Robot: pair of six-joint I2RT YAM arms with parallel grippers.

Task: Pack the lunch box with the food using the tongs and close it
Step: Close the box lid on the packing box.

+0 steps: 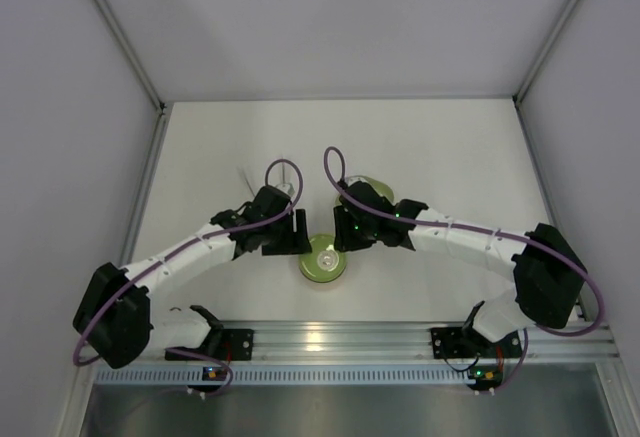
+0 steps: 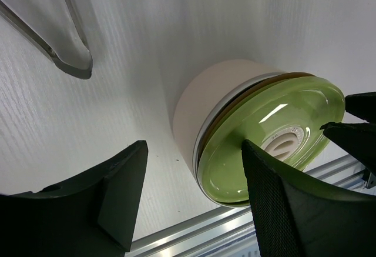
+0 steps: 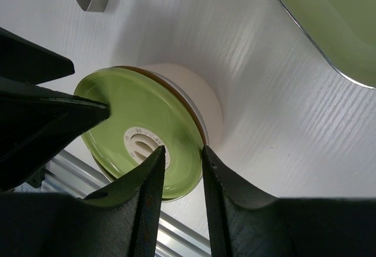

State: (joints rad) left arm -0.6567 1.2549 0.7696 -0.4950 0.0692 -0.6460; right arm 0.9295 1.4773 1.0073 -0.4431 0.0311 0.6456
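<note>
Sitting on worktop [image 1: 450,157] by front rail [image 1: 330,335]: lunch box [image 1: 323,257], green lid [image 2: 264,127] on top. Your left end effector [image 2: 194,148] spread wide beside box, gripping nothing. Your right end effector [image 3: 183,151] narrowed at lid rim; pinching or not, cannot tell. Tongs [image 2: 70,57] lie on worktop beyond box; pale green dish [image 3: 329,22] nearby.

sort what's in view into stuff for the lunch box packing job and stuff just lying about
for the job:
- lunch box
- its green lid, already on
- tongs, lying loose beyond the box

lying about:
- pale green dish, off to one side; the part in view looks empty
</note>
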